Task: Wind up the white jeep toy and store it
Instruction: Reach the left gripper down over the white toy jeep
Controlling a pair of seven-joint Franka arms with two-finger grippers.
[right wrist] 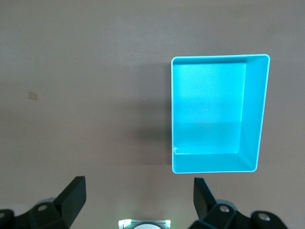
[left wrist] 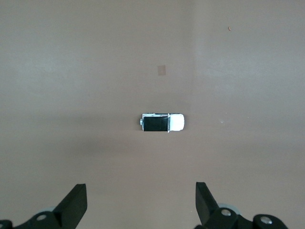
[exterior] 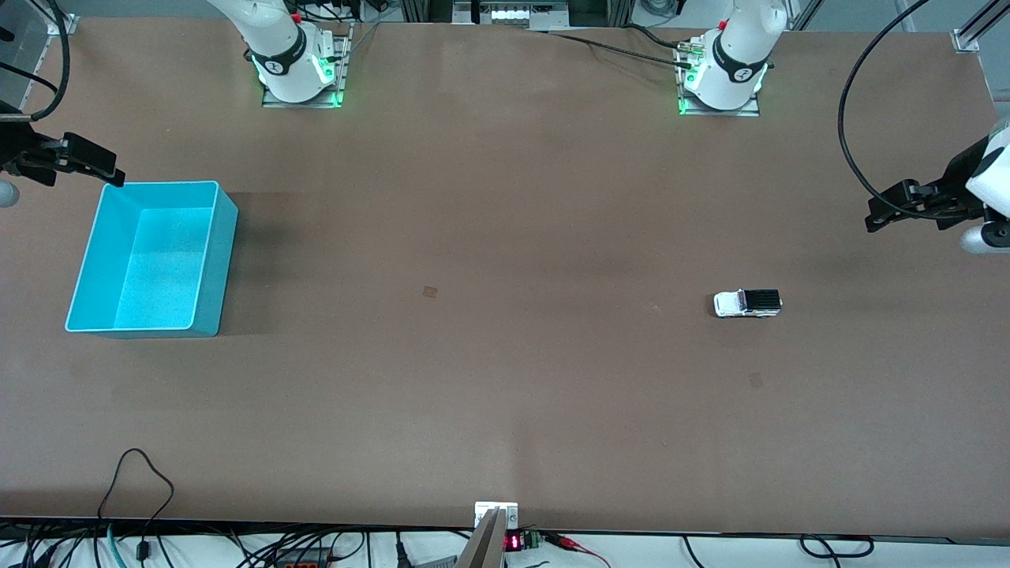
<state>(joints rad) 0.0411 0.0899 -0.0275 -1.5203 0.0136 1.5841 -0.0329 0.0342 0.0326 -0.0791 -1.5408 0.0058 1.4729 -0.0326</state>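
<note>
- Rectangular turquoise plastic bin point(exterior: 150, 260) is sitting just beside the right gripper point(exterior: 110, 175), whose fingers are spread, holding nothing.
- Small boxy white jeep toy point(exterior: 747, 303) is standing on the brown table point(exterior: 505, 394), apart from the left gripper point(exterior: 876, 217), also spread wide.

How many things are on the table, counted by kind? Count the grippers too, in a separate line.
Toy cars: 1, the white jeep toy, standing toward the left arm's end of the table.
Bins: 1, the turquoise bin, with nothing in it, toward the right arm's end.
Grippers: 2, the left gripper and the right gripper, both open and holding nothing.
Total: 4.
</note>
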